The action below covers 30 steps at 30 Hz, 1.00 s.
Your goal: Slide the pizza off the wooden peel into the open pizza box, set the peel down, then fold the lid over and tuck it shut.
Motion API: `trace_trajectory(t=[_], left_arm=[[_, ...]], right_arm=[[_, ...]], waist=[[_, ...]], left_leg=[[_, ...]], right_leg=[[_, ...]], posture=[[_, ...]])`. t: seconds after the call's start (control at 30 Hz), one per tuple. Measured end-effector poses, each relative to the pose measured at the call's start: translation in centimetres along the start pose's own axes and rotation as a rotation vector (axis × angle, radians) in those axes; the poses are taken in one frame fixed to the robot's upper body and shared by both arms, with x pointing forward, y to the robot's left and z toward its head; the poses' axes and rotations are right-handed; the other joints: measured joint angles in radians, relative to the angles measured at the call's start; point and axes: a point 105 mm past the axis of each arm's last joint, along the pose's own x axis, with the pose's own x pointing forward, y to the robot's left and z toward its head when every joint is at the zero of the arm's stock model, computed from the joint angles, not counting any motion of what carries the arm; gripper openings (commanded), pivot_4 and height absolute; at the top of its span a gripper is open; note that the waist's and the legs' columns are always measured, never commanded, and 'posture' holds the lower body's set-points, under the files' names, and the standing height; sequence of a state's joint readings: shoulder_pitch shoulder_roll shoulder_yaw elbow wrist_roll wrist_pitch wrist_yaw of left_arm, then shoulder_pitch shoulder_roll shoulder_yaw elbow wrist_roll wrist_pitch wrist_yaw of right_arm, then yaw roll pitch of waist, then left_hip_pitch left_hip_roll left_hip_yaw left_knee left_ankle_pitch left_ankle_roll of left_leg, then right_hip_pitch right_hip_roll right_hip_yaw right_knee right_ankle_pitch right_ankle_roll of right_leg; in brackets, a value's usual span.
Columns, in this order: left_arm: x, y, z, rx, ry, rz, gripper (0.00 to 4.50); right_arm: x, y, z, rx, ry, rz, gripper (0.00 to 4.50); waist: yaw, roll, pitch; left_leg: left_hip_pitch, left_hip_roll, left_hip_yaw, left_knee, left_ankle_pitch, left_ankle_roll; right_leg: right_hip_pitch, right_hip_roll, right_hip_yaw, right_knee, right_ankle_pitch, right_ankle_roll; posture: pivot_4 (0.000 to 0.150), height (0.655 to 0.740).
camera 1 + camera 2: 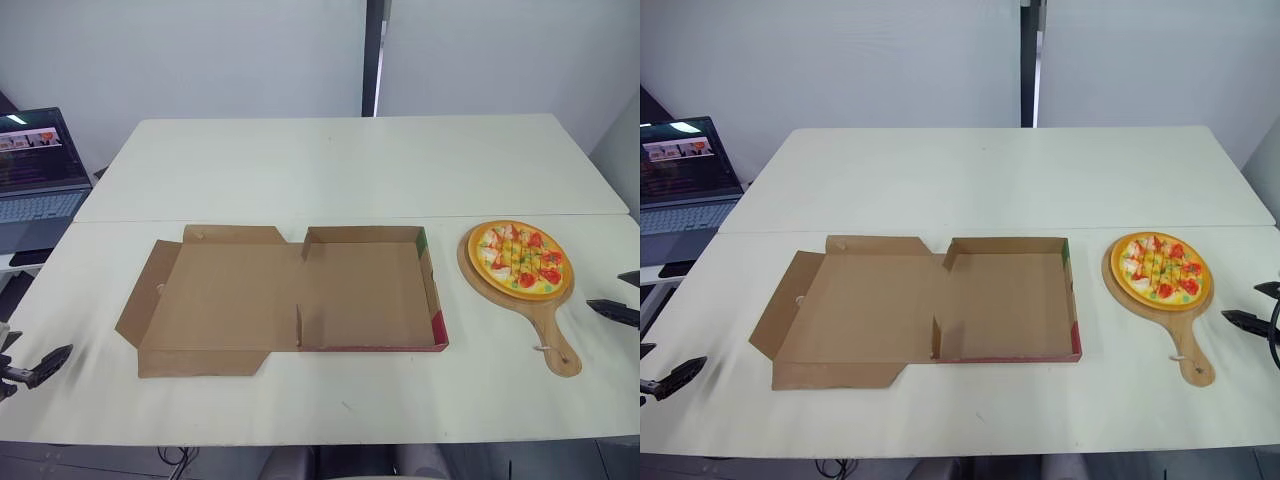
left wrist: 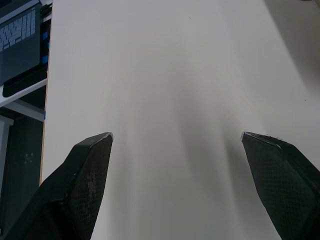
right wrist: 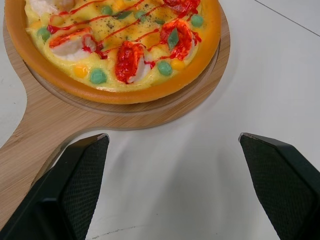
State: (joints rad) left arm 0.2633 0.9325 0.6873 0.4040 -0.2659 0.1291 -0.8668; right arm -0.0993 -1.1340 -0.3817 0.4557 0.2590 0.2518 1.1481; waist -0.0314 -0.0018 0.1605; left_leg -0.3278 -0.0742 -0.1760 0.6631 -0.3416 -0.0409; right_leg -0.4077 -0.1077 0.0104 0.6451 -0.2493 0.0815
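Spread wide apart at the left gripper point(image 2: 177, 137): two black fingers point(image 2: 85, 170) over bare white table point(image 2: 165, 75), nothing between them. Sits low at the left edge of the head view, partly cut off by the frame, well apart from the open brown cardboard pizza box point(image 1: 437, 318).

Likewise wide apart and empty at the right gripper point(image 3: 172, 137), fingers point(image 3: 80, 170) just beside the round wooden peel point(image 3: 30, 135) where the blade narrows into the handle; touching or not, cannot tell. Sits at the right edge of the head view, also cut by the frame.

On the peel, right of centre: the round orange-rimmed pizza point(image 1: 520, 258) with red and green toppings, whole, not in the box. Handle pointing to the lower right, ending short of the table's front edge. Narrow strip of bare table between the peel and the box's red-trimmed right wall.

Box tray at centre, its flat lid point(image 1: 225, 300) spread out to the left, flaps open. Wide free tabletop behind the box.

Open grey laptop point(image 1: 35, 180) at the upper left, beyond the table's side, cut by the frame edge. Small mark near the handle's end, too small to make out.
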Motion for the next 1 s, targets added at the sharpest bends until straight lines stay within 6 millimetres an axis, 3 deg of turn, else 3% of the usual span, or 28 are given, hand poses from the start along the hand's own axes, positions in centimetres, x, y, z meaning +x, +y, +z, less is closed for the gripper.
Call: trace_trajectory(t=[0.6, 0.87, 1.0], left_arm=[[-0.3, -2.6, 5.1, 0.102, -0.078, -0.359, 4.39], [0.0, -3.3, 5.9, 0.094, -0.075, -0.431, 4.39], [-0.1, -2.8, 5.0, 0.064, -0.056, -0.422, 4.39]], right_arm=[[-0.2, 0.6, 0.8, -0.043, -0.004, 0.052, 4.5], [-0.2, 0.8, 1.1, -0.056, -0.004, 0.058, 4.5], [-0.2, 0.7, 1.0, -0.048, 0.001, 0.052, 4.5]], waist=[[-0.001, 0.0, 0.001], [-0.001, 0.0, 0.001], [-0.002, 0.0, 0.001]], left_leg=[[0.0, 0.001, 0.005, 0.0, -0.001, 0.001], [0.0, 0.001, 0.007, 0.0, -0.001, 0.002], [0.0, 0.002, 0.007, 0.0, -0.001, 0.002]], right_leg=[[-0.002, 0.001, 0.003, 0.0, 0.0, 0.0], [-0.003, 0.001, 0.005, 0.0, 0.0, 0.0], [-0.004, 0.001, 0.005, 0.0, 0.0, 0.0]], posture=[[0.15, 0.74], [0.15, 0.74], [0.15, 0.74]])
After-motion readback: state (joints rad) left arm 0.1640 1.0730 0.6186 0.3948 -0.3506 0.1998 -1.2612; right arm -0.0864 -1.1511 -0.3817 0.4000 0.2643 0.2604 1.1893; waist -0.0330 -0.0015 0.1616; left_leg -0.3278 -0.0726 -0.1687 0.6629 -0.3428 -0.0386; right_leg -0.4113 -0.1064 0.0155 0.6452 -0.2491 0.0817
